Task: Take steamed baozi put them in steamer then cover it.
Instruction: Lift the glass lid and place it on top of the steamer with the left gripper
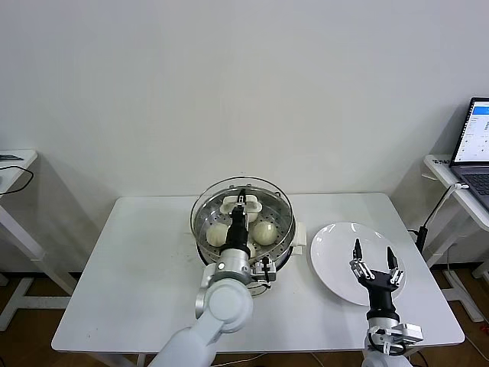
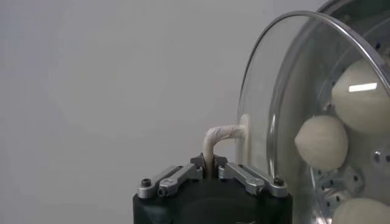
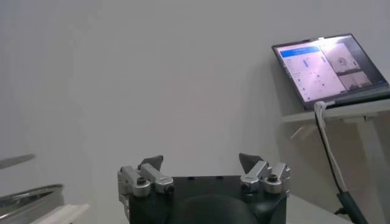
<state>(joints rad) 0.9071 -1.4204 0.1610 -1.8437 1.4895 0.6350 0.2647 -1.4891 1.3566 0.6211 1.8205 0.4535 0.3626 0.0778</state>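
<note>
The steel steamer (image 1: 284, 243) stands mid-table. Through the glass lid I see steamed baozi inside, two nearest me (image 1: 218, 234) (image 1: 265, 232). My left gripper (image 1: 242, 203) is shut on the white handle (image 2: 222, 135) of the round glass lid (image 2: 268, 91), which it holds over the steamer's mouth. I cannot tell whether the lid rests on the rim. The left wrist view shows my left gripper (image 2: 212, 163) and three baozi (image 2: 322, 142) (image 2: 362, 91) (image 2: 359, 213) behind the glass. My right gripper (image 1: 374, 256) (image 3: 201, 163) hovers open over the plate, holding nothing.
A large white plate (image 1: 336, 245) lies to the right of the steamer, with nothing on it. A laptop (image 1: 474, 145) (image 3: 329, 64) sits on a side desk at far right, with a cable hanging down. Another desk edge (image 1: 15, 160) is at far left.
</note>
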